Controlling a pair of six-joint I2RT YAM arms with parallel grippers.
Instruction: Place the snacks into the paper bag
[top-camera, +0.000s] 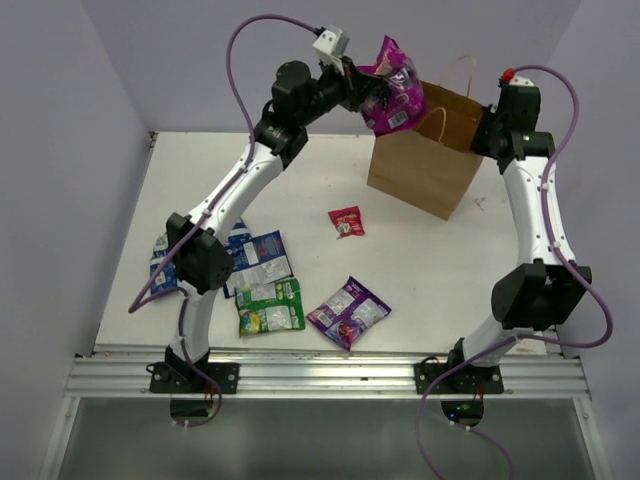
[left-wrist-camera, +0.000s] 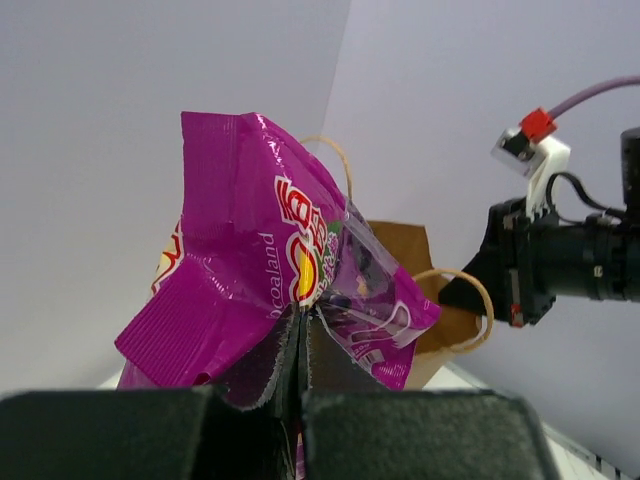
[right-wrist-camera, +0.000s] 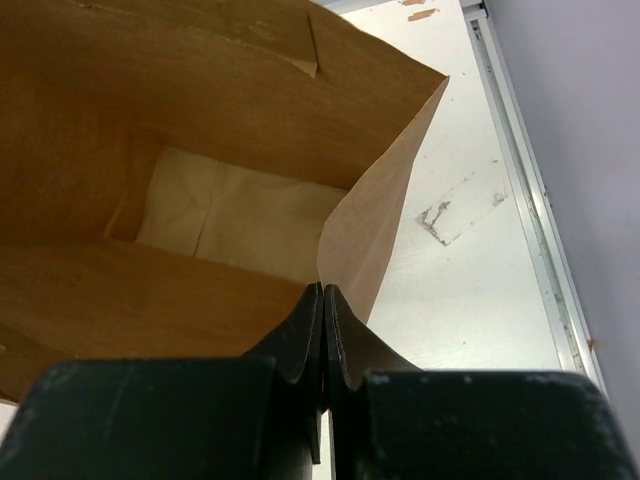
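The brown paper bag (top-camera: 425, 160) stands open at the back right. My left gripper (top-camera: 365, 95) is shut on a purple snack packet (top-camera: 393, 88) and holds it in the air just left of the bag's mouth; the packet shows in the middle of the left wrist view (left-wrist-camera: 270, 290). My right gripper (top-camera: 480, 128) is shut on the bag's right rim (right-wrist-camera: 375, 250), and the bag's empty inside shows in that view. On the table lie a small red packet (top-camera: 347, 221), a purple packet (top-camera: 347, 311), a green packet (top-camera: 268, 307) and two blue-white packets (top-camera: 262, 259), one (top-camera: 163, 262) partly hidden by the left arm.
The bag's loop handles (left-wrist-camera: 470, 300) rise above its rim. A metal rail (top-camera: 330, 375) runs along the table's near edge, with both arm bases on it. Grey walls close in at the back and sides.
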